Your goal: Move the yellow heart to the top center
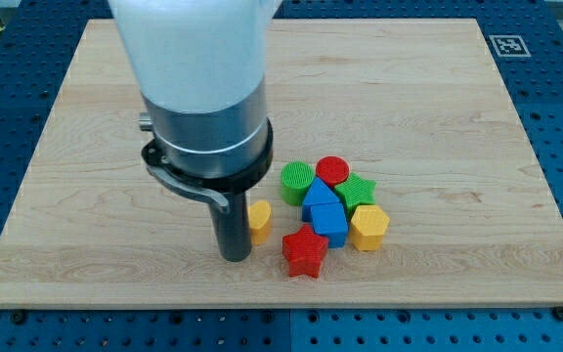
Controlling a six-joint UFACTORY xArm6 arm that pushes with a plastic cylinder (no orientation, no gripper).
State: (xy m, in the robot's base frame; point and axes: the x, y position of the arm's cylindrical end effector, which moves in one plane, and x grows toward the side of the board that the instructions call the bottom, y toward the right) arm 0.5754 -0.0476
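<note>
My tip (235,256) touching yellow heart (259,221) — red star (305,251) beside.
</note>
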